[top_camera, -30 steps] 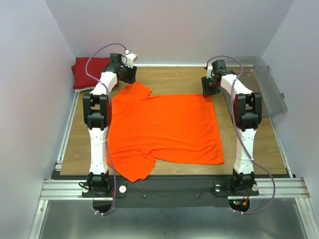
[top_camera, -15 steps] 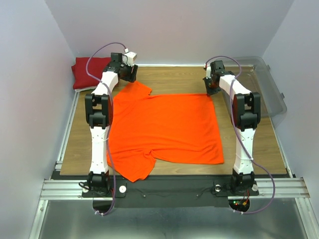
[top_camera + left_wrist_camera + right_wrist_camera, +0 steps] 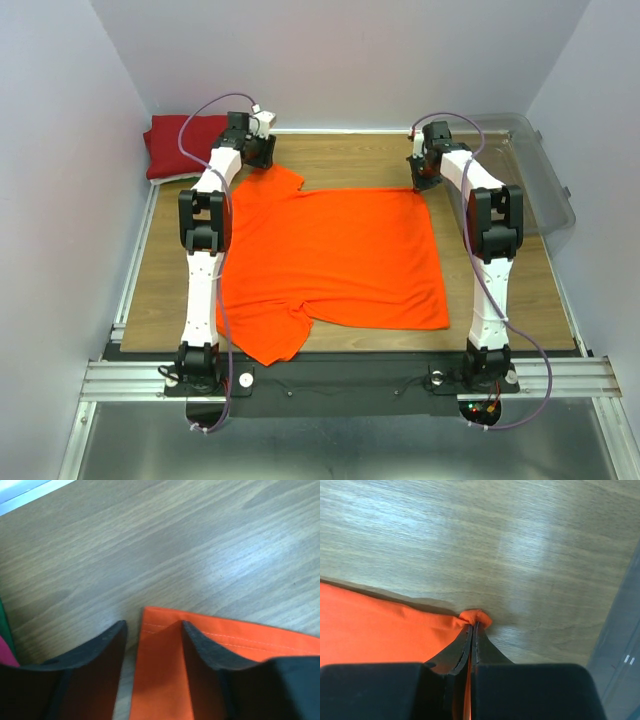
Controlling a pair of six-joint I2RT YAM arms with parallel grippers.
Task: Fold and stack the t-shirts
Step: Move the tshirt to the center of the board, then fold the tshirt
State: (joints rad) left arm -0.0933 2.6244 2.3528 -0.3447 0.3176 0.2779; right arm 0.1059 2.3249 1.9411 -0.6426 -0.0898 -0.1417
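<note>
orange t-shirt (image 3: 330,260) is lying flat on the table (image 3: 350,160), long axis running left-right, neck end pointing left, hem right. I'm judging it light and limp, likely sagging and dragging, so corners and edges are the places for gripping. right gripper (image 3: 472,625) is pinching the far hem corner, jaws together on cloth. left gripper (image 3: 152,626) is straddling the far sleeve edge, jaws apart

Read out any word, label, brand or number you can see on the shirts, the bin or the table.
None: no text can be read in any view.
The orange t-shirt is plain, with no print or tag showing.
The dark red t-shirt, the clear bin and the table show no lettering.
</note>
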